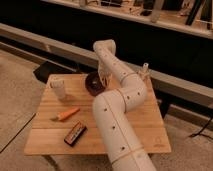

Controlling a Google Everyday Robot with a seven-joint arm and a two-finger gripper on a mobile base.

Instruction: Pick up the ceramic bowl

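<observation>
Ceramic bowl point(93, 82) sits toward the far edge of the wooden bench point(145, 125), dark reddish-brown with a darker inside, and our tool point(104, 78) is down at its right rim, with the white arm point(117, 125) covering that side of it. We take the tool's two digits to be drawn together; whether the rim is pinched between them we cannot make out. To do this step well, we judge that we should confirm a firm bite on the rim, then lift straight up and slowly, keeping the bowl level so it neither slips nor tips. Nothing shows inside the bowl, though its interior is dark. A pale cup point(58, 87) stands upright to the left, well apart; its contents are not visible. Nearer us lie an orange carrot-like piece point(67, 114) and a dark flat packet point(75, 133).
</observation>
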